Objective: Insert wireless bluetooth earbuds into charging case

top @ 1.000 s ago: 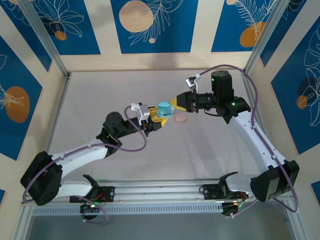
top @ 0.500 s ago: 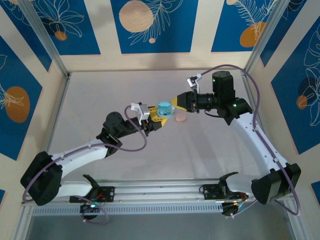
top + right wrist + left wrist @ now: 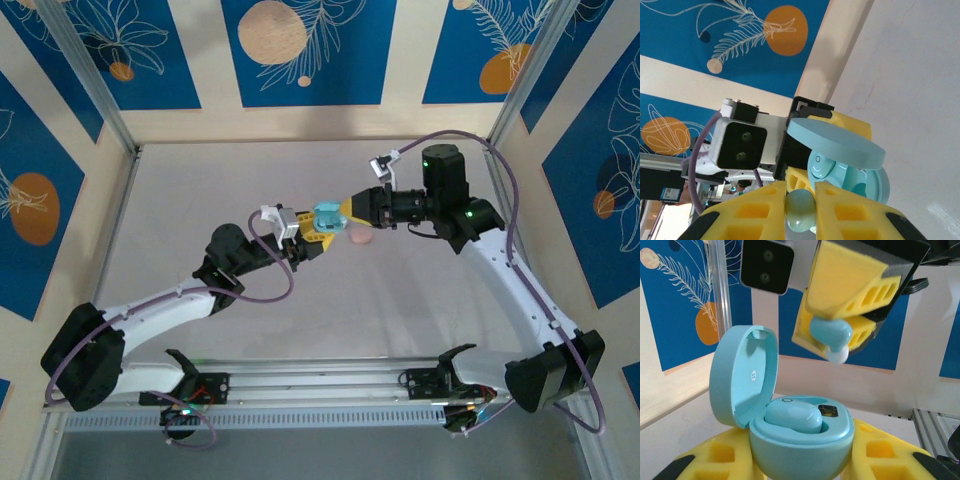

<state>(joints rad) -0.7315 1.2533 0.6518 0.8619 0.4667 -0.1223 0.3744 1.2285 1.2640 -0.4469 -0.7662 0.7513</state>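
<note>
Right tool [image 3: 840, 322] pinched shut on blue earbud [image 3: 831, 336], hovering just above open case [image 3: 800, 445] clamped in left tool [image 3: 320, 231]; 1 bud [image 3: 792, 417] seated, 2nd not yet in.

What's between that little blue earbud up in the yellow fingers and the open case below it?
Nothing: in the left wrist view a bare gap separates the held earbud from the open case.

The top camera is looking down from above and behind the arm bases [image 3: 190, 385], taking in the whole worktop [image 3: 200, 180] from afar. The two wrist cameras are sitting close — facing each other, it seems, from opposite sides — and are sharing the open blue case [image 3: 800, 445] between them.
</note>
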